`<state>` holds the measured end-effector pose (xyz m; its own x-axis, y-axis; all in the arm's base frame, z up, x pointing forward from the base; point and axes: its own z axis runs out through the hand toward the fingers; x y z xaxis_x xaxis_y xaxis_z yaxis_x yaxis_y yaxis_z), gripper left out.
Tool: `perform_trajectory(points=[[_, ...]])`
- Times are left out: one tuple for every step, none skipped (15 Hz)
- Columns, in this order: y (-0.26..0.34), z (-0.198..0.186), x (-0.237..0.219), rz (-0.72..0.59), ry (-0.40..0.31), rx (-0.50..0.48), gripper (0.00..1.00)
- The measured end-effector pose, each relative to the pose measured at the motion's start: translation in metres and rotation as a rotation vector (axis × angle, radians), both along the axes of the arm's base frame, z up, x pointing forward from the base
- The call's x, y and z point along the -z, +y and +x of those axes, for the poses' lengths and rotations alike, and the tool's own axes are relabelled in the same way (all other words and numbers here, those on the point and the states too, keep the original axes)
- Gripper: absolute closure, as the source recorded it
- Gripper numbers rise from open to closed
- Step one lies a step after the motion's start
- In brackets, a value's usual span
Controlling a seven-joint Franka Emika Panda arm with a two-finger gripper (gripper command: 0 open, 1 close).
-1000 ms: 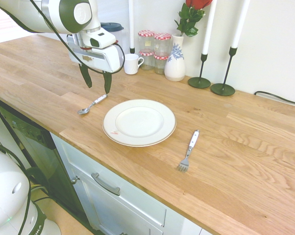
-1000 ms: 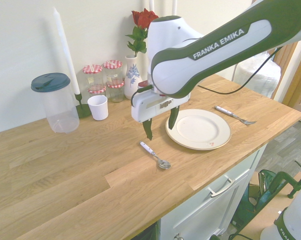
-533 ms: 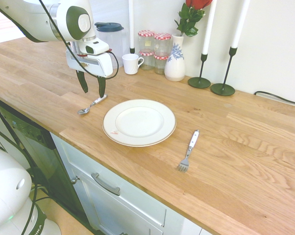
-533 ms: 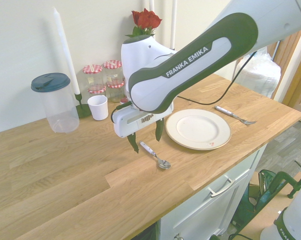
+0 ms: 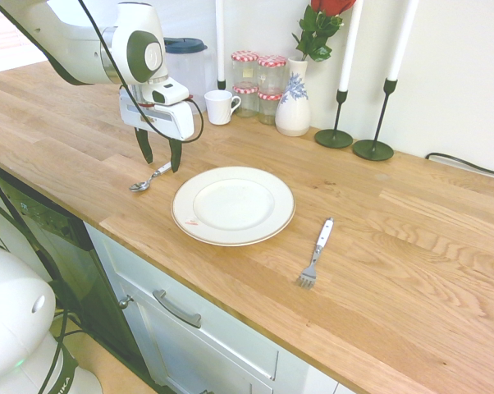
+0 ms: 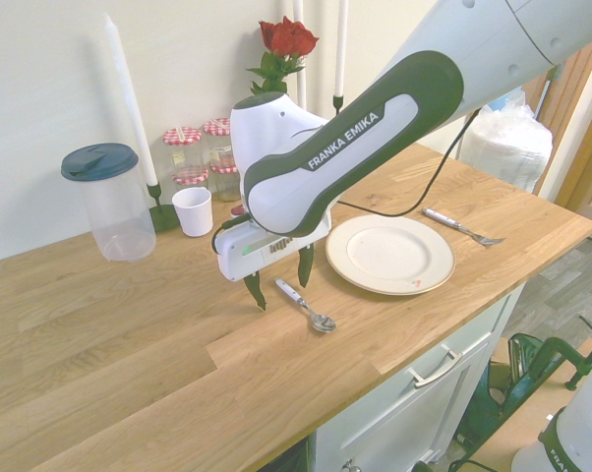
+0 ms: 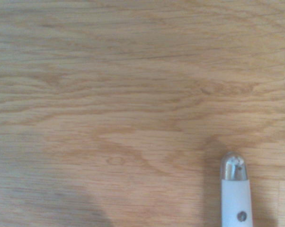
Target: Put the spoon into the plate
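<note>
the white arm's gripper point(image 5: 159, 158) points straight down with its two dark fingers point(image 6: 255, 292) spread wide, pinching nothing. the fingers stand on either side of the handle end of the spoon point(image 5: 150, 177), with their tips just above the wooden tabletop point(image 5: 378, 246) and apart from the metal. the spoon lies flat on the tabletop, just beside the plate point(image 5: 233, 205) but not touching it, with its oval bowl toward the tabletop's front edge and its handle toward the back wall. the wrist view shows wood grain and the rounded tip of the spoon's handle point(image 7: 235, 189), pale with a shiny cap.

the plate is round and cream-white, with a small reddish mark near its edge, and sits near the front edge with nothing on it. on the far side of the plate from the spoon lies a fork point(image 5: 314, 254) with a pale handle, well apart from the plate. along the wall stand a white mug point(image 5: 221, 107), glass jars with red checked lids point(image 5: 258, 84), a blue and white vase with a red rose point(image 5: 295, 105), white candles in black holders point(image 5: 337, 90) and a clear jug with a dark blue lid point(image 6: 109, 202).
</note>
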<state>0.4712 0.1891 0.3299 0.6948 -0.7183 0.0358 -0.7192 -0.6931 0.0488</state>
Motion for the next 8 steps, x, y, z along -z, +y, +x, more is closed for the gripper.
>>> perform_trajectory(points=[[0.0005, 0.0000, 0.0004, 0.001, -0.001, -0.001, 1.00], [0.0008, 0.0000, 0.0005, 0.002, -0.003, -0.002, 1.00], [0.0017, -0.0003, 0.0006, 0.002, -0.004, -0.004, 1.00], [0.0025, -0.0007, 0.0007, 0.003, -0.004, -0.005, 1.00], [0.0033, -0.0010, 0.0008, 0.003, -0.004, -0.007, 1.00], [0.0037, -0.0013, 0.0010, 0.003, -0.005, -0.008, 1.00], [0.0033, -0.0012, 0.0012, 0.003, -0.005, -0.007, 1.00], [0.0037, -0.0014, 0.0014, 0.004, -0.006, -0.008, 1.00]])
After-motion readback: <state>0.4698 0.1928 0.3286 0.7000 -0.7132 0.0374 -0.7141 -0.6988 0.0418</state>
